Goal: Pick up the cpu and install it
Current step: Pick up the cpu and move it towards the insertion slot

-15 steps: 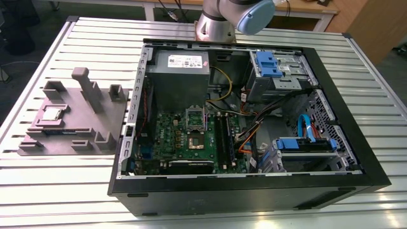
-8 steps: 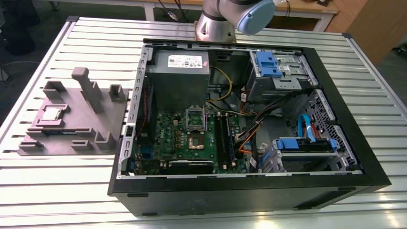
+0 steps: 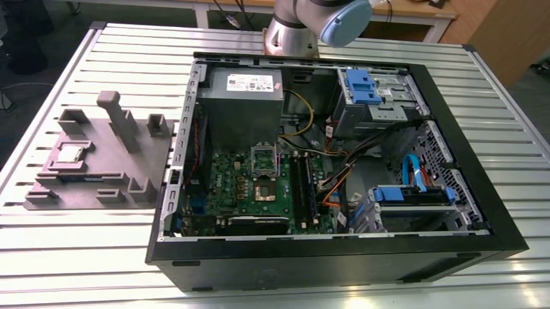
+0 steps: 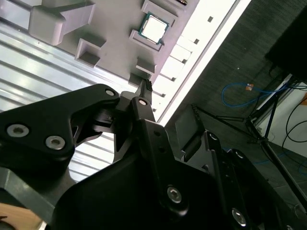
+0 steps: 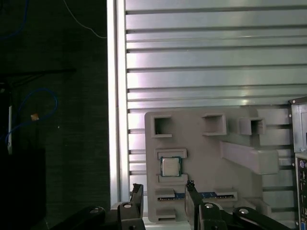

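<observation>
Cpu not yet taken: it is seen lying flat, silver top up, in its pocket on the grey holder. The gripper is held well apart from it, and in the first wrist view the two fingers are spread, with nothing pinched between them. The chip is lined up roughly with the gap between them, so the pose is read as an approach over the pocket, not a grasp. In the second wrist view the cpu is caught beyond the black finger linkage, and no contact is made.

Out to the wider scene now. The cpu is found at the exterior view's left, on the holder, which is set on the slatted table just beside the open case. The pocket's raised walls are judged to be there so that the chip is kept square and in a known spot. Inside the case, near the middle of the frame, the motherboard is laid face up. Its socket appears to be empty with the frame lifted, so that it can be reached from above. The arm is seen at the top of the frame, behind the case.
</observation>
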`<state>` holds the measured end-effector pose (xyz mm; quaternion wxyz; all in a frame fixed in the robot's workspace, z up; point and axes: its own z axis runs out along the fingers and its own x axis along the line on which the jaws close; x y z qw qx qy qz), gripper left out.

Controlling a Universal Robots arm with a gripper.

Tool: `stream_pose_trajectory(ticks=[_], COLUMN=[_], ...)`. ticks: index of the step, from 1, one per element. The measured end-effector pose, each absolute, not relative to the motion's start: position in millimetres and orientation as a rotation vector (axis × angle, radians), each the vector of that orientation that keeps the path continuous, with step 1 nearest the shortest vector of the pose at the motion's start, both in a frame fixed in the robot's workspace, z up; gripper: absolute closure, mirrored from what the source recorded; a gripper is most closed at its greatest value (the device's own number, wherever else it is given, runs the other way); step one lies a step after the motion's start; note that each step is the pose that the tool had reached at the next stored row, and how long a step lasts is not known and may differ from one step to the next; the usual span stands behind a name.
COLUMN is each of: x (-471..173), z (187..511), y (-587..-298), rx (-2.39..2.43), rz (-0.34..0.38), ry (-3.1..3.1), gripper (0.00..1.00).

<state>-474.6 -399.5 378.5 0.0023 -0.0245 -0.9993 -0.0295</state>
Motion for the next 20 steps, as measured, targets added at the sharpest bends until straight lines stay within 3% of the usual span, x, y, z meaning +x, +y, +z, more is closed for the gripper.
stream_pose_trajectory(ticks=[20], x=[-474.6], z=[366.1], y=[-401.3], rx=[-0.048], rz=[-0.092], ry=[-3.128], gripper=[0.53])
